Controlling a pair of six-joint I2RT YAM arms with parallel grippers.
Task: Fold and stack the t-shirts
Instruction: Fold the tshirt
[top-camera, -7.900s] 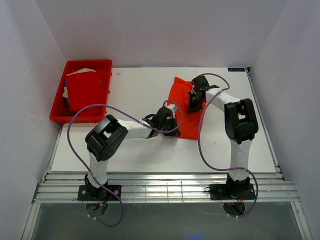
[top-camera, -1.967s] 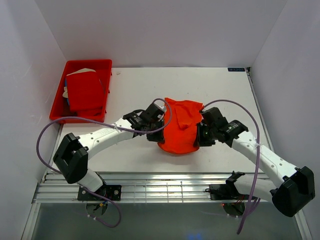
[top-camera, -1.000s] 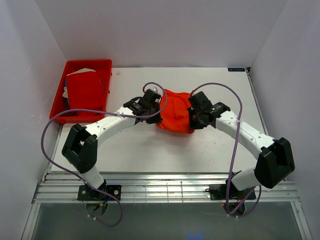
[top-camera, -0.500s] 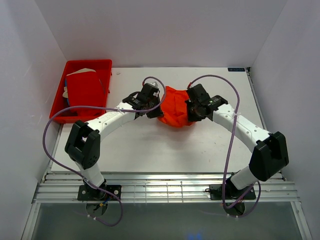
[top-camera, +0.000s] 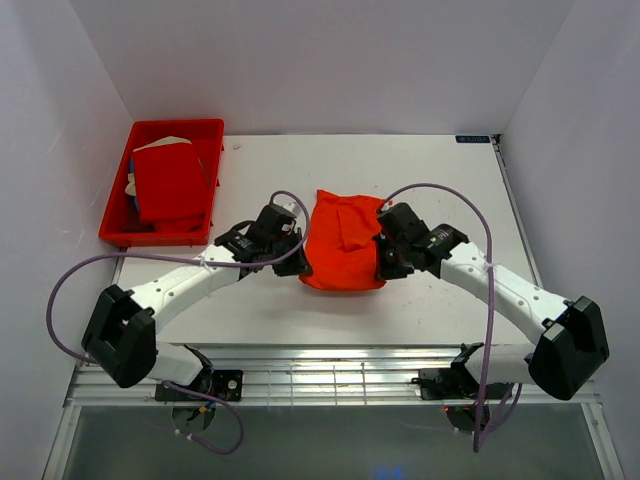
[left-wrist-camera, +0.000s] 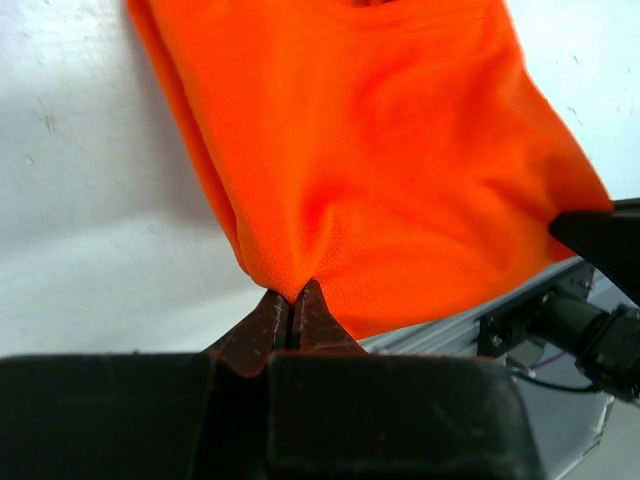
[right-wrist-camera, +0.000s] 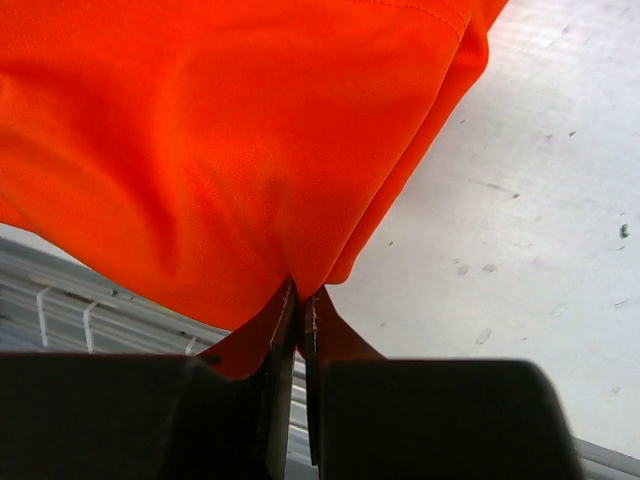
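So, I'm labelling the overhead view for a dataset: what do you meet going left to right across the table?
The red tray → left fingers → orange t-shirt → right fingers.

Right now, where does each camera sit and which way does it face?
Top external: above and behind the arms, looking down on the table; both arms show.
Left wrist: on the left arm, facing along the left gripper, shut on the orange t-shirt.
Right wrist: on the right arm, facing along the right gripper, shut on the same shirt.
Shared: all three show the orange t-shirt.
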